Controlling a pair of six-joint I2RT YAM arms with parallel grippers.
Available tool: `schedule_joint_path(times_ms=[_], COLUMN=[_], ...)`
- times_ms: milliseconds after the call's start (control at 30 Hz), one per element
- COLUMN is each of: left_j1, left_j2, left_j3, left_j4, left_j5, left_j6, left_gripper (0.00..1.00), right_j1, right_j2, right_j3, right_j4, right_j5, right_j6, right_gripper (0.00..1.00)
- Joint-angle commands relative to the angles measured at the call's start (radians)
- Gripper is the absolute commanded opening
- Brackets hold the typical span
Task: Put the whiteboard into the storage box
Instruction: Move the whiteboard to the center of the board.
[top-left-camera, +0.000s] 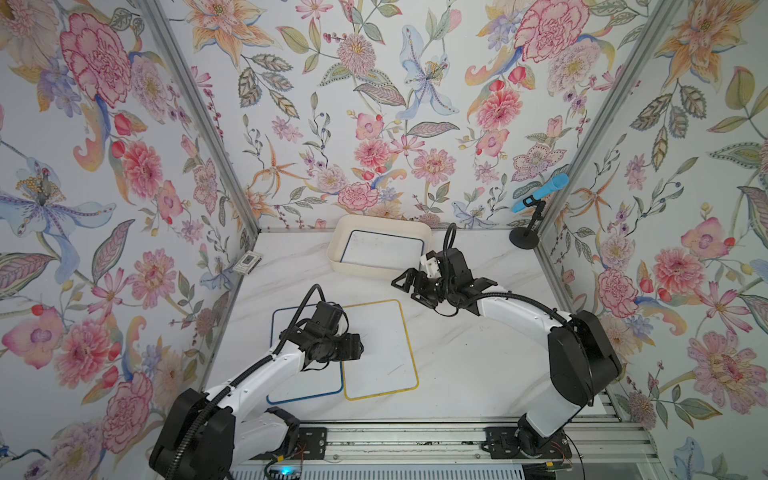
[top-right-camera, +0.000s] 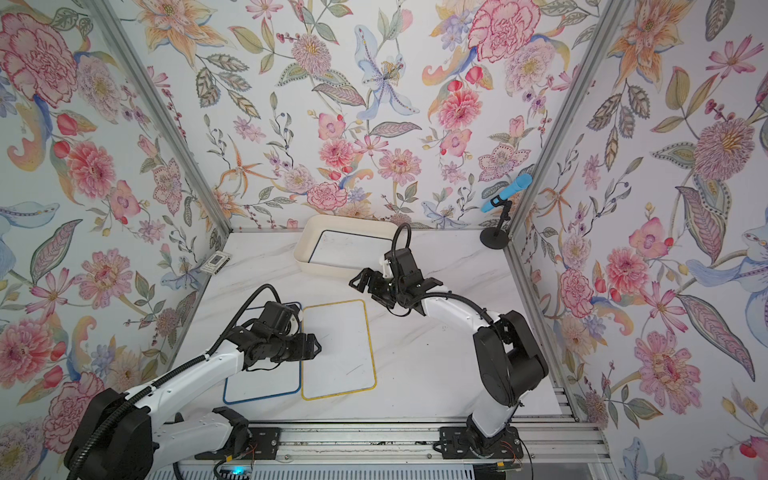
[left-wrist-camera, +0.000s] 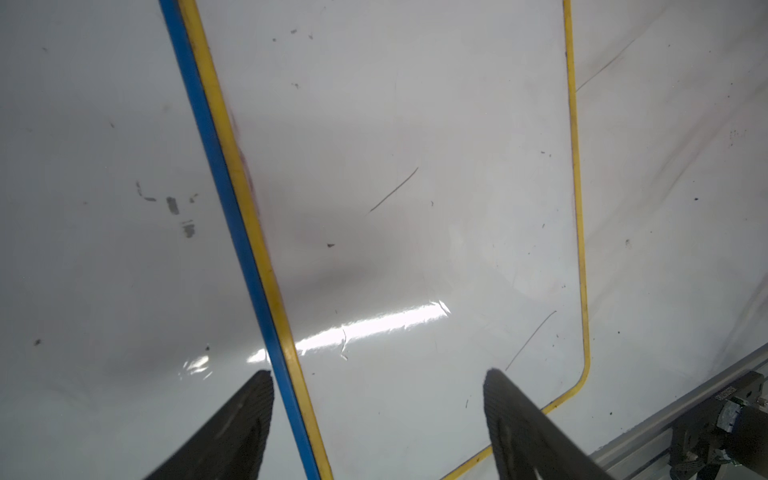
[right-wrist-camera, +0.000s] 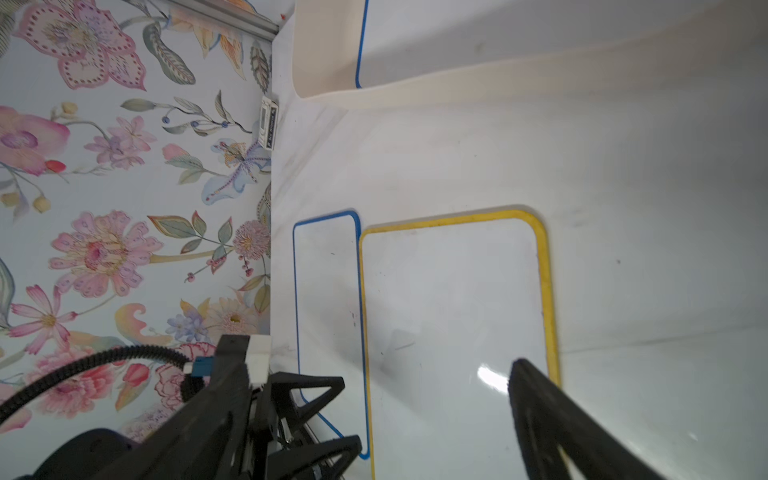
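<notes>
Two whiteboards lie flat side by side on the table. The yellow-rimmed one (top-left-camera: 382, 353) (left-wrist-camera: 415, 166) (right-wrist-camera: 449, 291) touches the blue-rimmed one (top-left-camera: 307, 382) (left-wrist-camera: 104, 166) (right-wrist-camera: 326, 282) along their long edges. My left gripper (top-left-camera: 351, 347) (left-wrist-camera: 378, 395) hangs open just above that seam, one finger over each board, holding nothing. A blue-rimmed whiteboard (top-left-camera: 382, 249) lies inside the cream storage box (top-left-camera: 338, 253) (right-wrist-camera: 324, 54) at the back. My right gripper (top-left-camera: 409, 286) hovers open and empty in front of the box, beyond the yellow board's far corner.
A blue microphone-like object (top-left-camera: 540, 193) on a black stand sits in the back right corner. A small grey card (top-left-camera: 247, 262) leans at the foot of the left wall. The aluminium rail (top-left-camera: 415, 436) with both arm bases runs along the front edge.
</notes>
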Motion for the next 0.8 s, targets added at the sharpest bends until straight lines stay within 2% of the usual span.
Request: schedule_joint_path(times_ms=[0,233,367,567,767], left_j1=[-0.044,-0.186,-0.201,-0.215,-0.319], left_j2=[-0.007,-0.028,-0.046,-0.173,-0.197], left_j3=[0.008,-0.034,-0.082,-0.143,-0.181], left_j4=[-0.049,-0.039,-0.043,-0.094,-0.056], left_j5=[-0.059,-0.062,-0.084,-0.115,-0.108], left_j6=[-0.059,-0.176,-0.217,-0.298,-0.407], left_gripper=[0.81,0.82,0.81,0.81,0.81], right_j1=[0.001,-0.007,-0.014,-0.025,-0.032], right_j2=[-0.041,-0.084,-0.079,-0.075,-0.047], right_j3=[-0.101,-0.178,-0.197,-0.2,-0.187], right_j4=[-0.044,-0.018,0.02,0.023,0.025], right_j5=[0.021,0.03,0.007,-0.016,-0.026], right_j6=[-0.113,-0.12,-0.113,-0.123,-0.135], right_gripper=[0.97,0.98,0.98,0.98,0.98])
